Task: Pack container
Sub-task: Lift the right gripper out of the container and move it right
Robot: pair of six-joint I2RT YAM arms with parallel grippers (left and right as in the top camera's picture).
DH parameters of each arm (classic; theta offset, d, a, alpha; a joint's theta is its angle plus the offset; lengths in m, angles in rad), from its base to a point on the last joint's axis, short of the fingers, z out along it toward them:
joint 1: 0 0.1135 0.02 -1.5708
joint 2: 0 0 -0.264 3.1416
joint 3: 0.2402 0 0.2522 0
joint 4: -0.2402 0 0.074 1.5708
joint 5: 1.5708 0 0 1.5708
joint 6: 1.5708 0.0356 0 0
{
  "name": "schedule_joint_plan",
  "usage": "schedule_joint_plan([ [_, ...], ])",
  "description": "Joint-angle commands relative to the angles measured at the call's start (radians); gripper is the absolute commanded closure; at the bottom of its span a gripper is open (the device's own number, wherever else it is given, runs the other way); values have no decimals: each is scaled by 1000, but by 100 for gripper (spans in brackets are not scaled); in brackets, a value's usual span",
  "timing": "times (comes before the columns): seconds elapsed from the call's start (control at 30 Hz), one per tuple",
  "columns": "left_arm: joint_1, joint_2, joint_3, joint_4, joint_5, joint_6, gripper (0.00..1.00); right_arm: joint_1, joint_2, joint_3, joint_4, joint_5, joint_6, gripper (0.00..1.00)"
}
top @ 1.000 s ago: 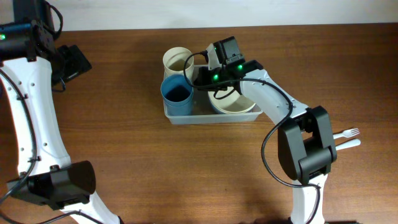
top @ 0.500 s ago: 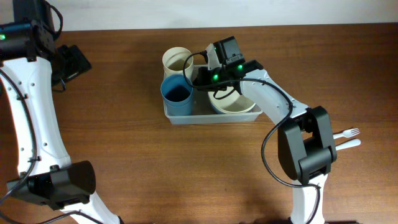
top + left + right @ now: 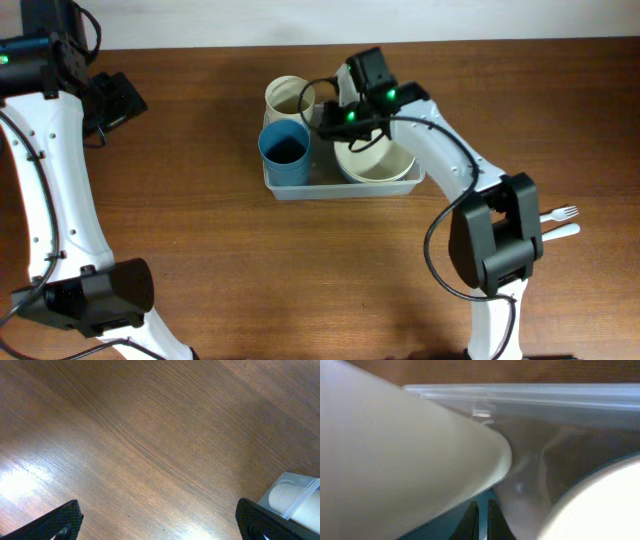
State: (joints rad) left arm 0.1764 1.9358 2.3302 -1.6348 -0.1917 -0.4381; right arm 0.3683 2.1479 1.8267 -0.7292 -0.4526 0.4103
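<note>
– step in hand?
– placing. container (image 3: 340, 190) sits mid desk (image 3: 200, 260), holding blue cup (image 3: 285, 150), cream cup (image 3: 288, 97), bowl (image 3: 375, 165). right hand (image 3: 481, 521) hangs between them, clenched, seemingly empty; left hand (image 3: 160, 520) released, well apart.
– next?
– likely lift clear, fetch fork (image 3: 562, 213).

Can't resolve much in right wrist view, all blur; cream cup (image 3: 395, 450) cropped left and top, bowl (image 3: 600, 505) cropped lower right; only two dark slivers of right gripper (image 3: 481, 516) at bottom edge, grip unreadable. From overhead, can't see its fingers under wrist housing; losing far rim of container (image 3: 340, 188) and part of bowl under right arm; fork (image 3: 563, 213) handle hidden behind arm base; white utensil (image 3: 562, 231) too small to name. In left wrist view, left gripper (image 3: 160, 522) tips clipped by bottom edge.
</note>
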Motion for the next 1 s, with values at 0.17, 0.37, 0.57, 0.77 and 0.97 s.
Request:
schedule_joint_plan([
  [0.17, 3, -4, 8, -1, -7, 8, 0, -19, 5, 262, -180, 141, -55, 96],
  [0.37, 3, -4, 8, -1, -8, 8, 0, -87, 2, 459, -422, 293, -24, 82],
  [0.57, 3, -4, 8, -1, -8, 8, 1, -234, 1, 618, -690, 360, -10, 34],
  [0.77, 3, -4, 8, -1, -8, 8, 0, -399, 1, 681, -906, 391, -13, 1],
  [0.97, 3, -4, 8, -1, -7, 8, 0, -513, 0, 665, -970, 412, -33, 1],
])
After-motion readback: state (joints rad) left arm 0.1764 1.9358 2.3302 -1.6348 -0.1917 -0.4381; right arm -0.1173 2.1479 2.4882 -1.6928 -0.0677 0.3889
